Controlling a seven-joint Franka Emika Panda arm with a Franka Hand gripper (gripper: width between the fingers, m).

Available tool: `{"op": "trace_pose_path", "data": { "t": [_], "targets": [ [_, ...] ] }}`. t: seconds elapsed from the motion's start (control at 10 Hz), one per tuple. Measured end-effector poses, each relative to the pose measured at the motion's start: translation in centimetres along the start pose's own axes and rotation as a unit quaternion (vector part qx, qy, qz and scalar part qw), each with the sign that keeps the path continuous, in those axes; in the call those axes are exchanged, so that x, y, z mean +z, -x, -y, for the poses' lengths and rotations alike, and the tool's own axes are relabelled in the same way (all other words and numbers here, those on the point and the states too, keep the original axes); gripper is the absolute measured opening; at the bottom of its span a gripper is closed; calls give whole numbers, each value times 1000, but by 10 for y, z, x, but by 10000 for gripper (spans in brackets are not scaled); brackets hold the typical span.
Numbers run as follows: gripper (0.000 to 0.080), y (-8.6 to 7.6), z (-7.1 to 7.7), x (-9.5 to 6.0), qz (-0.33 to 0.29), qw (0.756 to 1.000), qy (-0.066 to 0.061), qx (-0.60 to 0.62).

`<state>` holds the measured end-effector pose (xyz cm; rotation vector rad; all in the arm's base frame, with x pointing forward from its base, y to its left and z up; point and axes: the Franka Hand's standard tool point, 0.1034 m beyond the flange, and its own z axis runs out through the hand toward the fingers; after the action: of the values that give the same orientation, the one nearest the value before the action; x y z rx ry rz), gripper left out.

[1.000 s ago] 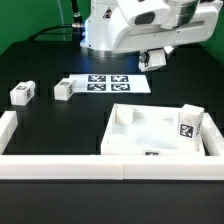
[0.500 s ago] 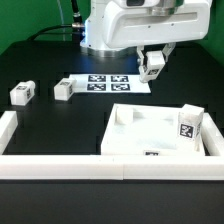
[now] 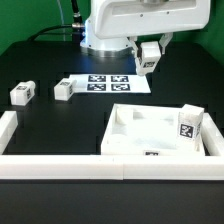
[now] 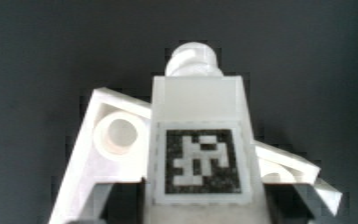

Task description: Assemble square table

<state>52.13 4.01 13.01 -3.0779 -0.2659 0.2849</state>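
The claw, clamped on a tagged leg, has drifted slightly toward the exterior view's left, above the counter.

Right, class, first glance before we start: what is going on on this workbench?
The robot arm's gripper is shut on a white tagged leg and holds it in the air near the marker board. The square tabletop lies at the front, with a standing leg at its near corner on the exterior view's right. The outer loose leg and the inner loose leg lie on the exterior view's left.
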Motion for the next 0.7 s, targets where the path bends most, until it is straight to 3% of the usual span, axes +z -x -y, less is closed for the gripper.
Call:
{"op": "trace_pose_path", "data": {
  "t": [0.3,0.4,0.7],
  "targets": [
    [291,-2,-2,0,0,1000,-2,-3],
    [291,-16,-11,-3,-7,1000,-9,-14],
    [291,-75,-31,-19,-29,997,-3,-67]
  ]
}}
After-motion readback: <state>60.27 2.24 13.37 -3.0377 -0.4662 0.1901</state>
